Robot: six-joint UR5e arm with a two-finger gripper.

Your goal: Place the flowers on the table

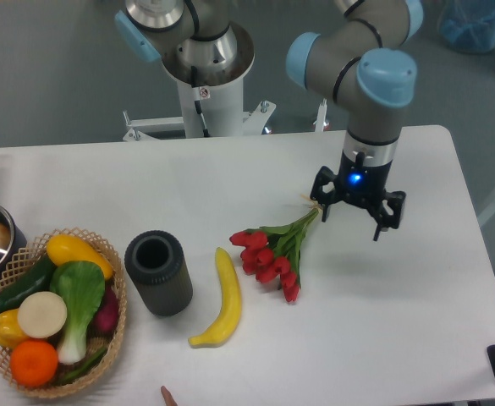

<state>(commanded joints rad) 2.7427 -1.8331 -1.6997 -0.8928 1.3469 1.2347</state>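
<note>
Red flowers (272, 255) lie flat mid-desk (399, 338), beside the banana (220, 300), apparently released: the end effector (359, 211) hovers by the stem tips, fingers apart, gripping nothing.

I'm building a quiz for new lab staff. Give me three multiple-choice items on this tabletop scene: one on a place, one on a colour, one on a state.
1. The bunch of red tulips with green stems lies:
A. in the basket
B. on the white table
C. inside the cylinder

2. The curved banana is:
A. yellow
B. green
C. purple

3. The black two-finger claw is:
A. clamping the banana
B. gripping the tulips
C. open, holding nothing

Key: B, the tulips rest flat on the tabletop; A, its skin is plainly yellow; C, the fingers are spread, with nothing between them.
</note>
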